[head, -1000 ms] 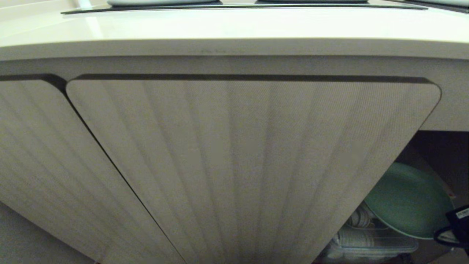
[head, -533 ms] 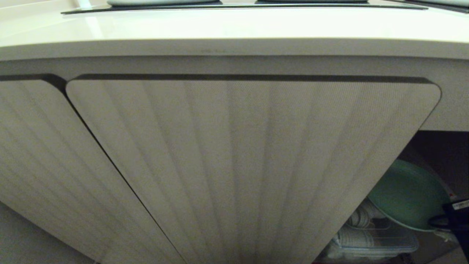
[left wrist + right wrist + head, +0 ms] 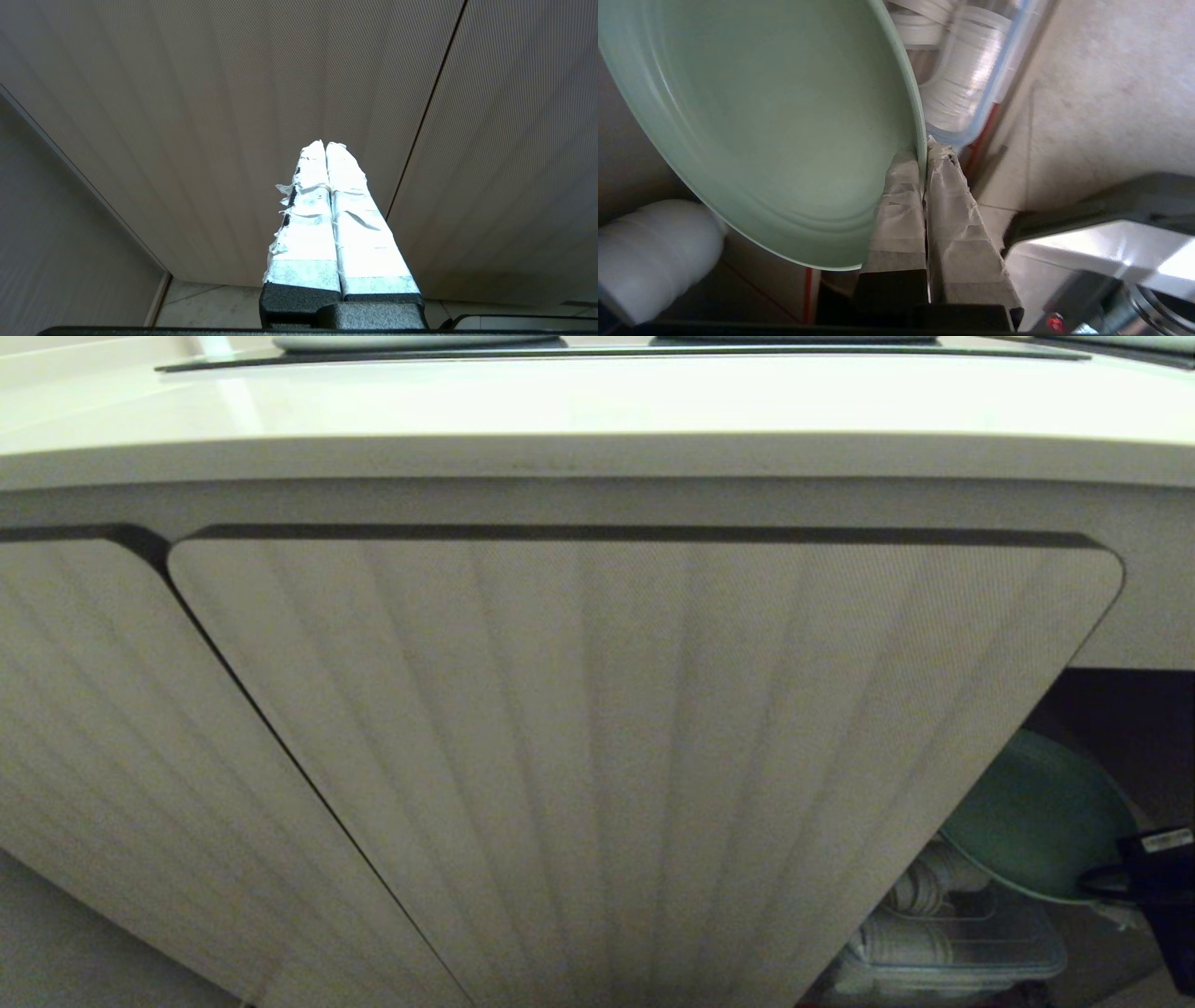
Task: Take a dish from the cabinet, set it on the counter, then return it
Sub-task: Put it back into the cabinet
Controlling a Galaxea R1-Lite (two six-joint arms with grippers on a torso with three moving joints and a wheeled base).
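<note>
1. Step in hand: we judge it to be either the taking-out or the return; the pictures do not settle which. The dish [image 3: 1036, 821] sits tilted in the open right end of the cabinet [image 3: 597, 756], not on the counter [image 3: 560, 401].
2. Right gripper [image 3: 924, 149]: one, clenched on the dish rim, a taped finger on each face of the edge. In the head view only its dark body shows at the dish's lower right.
3. Left gripper [image 3: 326, 145]: one, fingers pressed together on nothing, parked facing the ribbed doors.
4. Dish: one, mint-green, held over a clear box [image 3: 971, 70].
5. Clear box: one, blue-rimmed, holding stacked white ware; we cannot count the pieces.
6. White rounded item [image 3: 649, 252]: one, beside the dish; identity unclear.
7. Doors in the head view: two shut, with a dark opening to their right.
8. Next move calls for: keeping the pinch firm and steering the rim clear of the door edge and the box.
</note>
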